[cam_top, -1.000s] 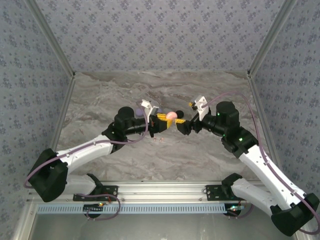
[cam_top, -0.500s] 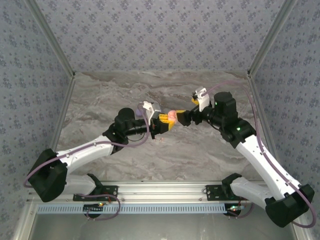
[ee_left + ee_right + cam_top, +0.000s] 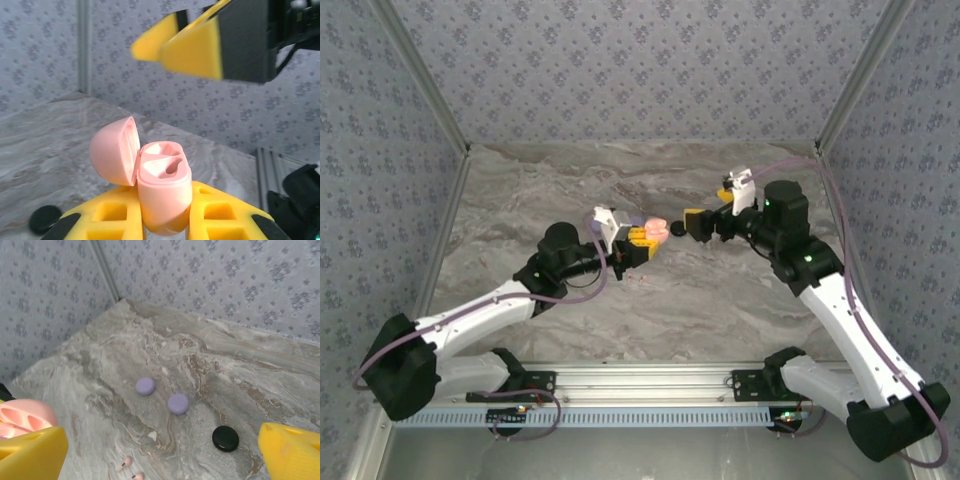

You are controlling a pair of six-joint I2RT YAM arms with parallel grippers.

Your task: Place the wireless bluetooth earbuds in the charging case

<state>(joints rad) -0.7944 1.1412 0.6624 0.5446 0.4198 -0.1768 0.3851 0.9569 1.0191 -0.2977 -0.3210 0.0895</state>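
My left gripper (image 3: 165, 216) is shut on a pink charging case (image 3: 164, 186), gripping its lower body between yellow fingers (image 3: 107, 212). The case stands upright with its lid (image 3: 114, 151) swung open to the left, and both wells look hollow. From above, that gripper (image 3: 645, 237) holds the case above the table's middle. My right gripper (image 3: 692, 222) hangs open just to its right, apart from the case, nothing between its fingers (image 3: 31, 452). Two pinkish earbuds (image 3: 125, 463) lie on the table (image 3: 150, 335) below it; the same buds (image 3: 638, 282) lie near the left arm.
Two lilac discs (image 3: 145, 386) (image 3: 178, 403) and a black disc (image 3: 225, 438) lie on the marble table under the grippers. The right gripper's yellow fingers (image 3: 192, 47) hang above and beyond the case. Patterned walls enclose the table on three sides.
The right gripper has drawn back to the right and away from the case, staying open. The left arm has shifted slightly left, still holding the open case.
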